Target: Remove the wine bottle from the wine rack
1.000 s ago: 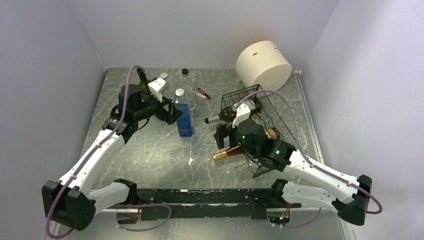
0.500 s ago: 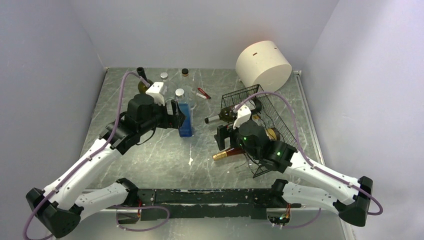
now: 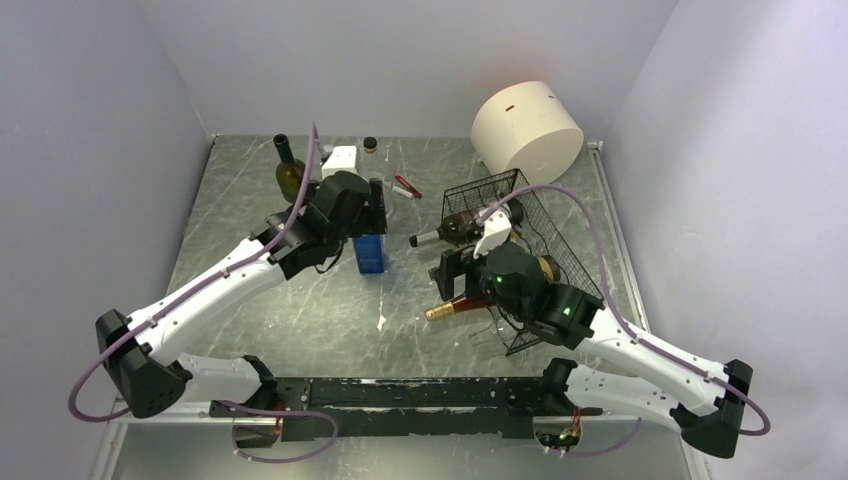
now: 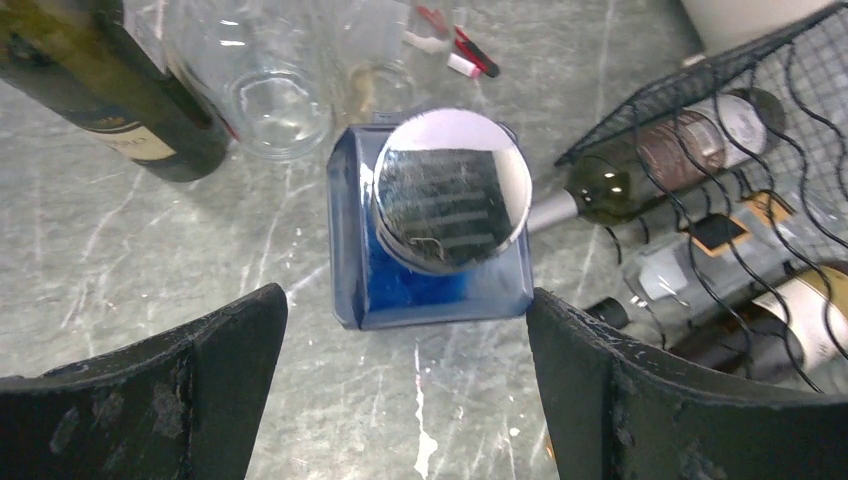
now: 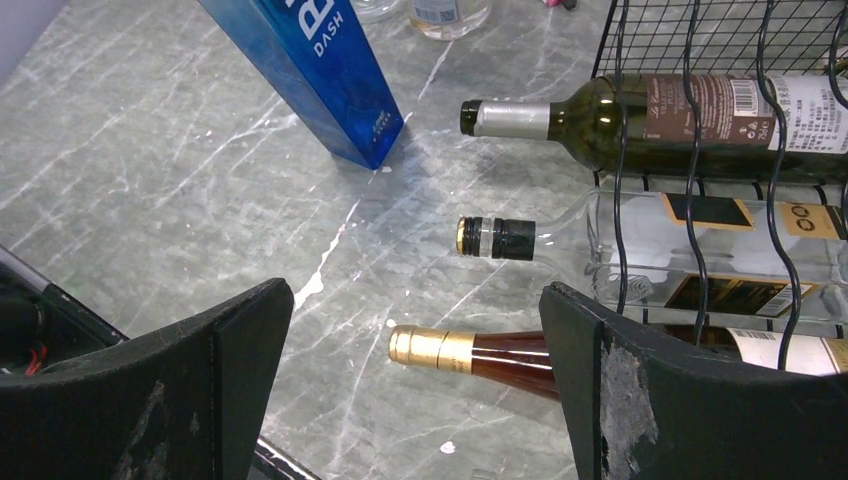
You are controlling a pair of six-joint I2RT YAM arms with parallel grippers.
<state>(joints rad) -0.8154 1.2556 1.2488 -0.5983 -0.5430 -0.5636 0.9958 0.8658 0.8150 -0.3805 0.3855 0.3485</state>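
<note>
— Marbled worktop: where's the wine bottle?
— Lying in the wine rack, gold neck poking out. My right fingers gape wide, empty, facing it; left fingers equally empty. Approach step, I'd say; next I'd straddle that neck.

Three necks jut from the wine rack's left side over bare table: green wine bottle, clear bottle, amber bottle, each with room around it. The blue square bottle stands near the green neck. Wavy wires cover the bodies; a cream cylinder crowds the rack's far end.
</note>
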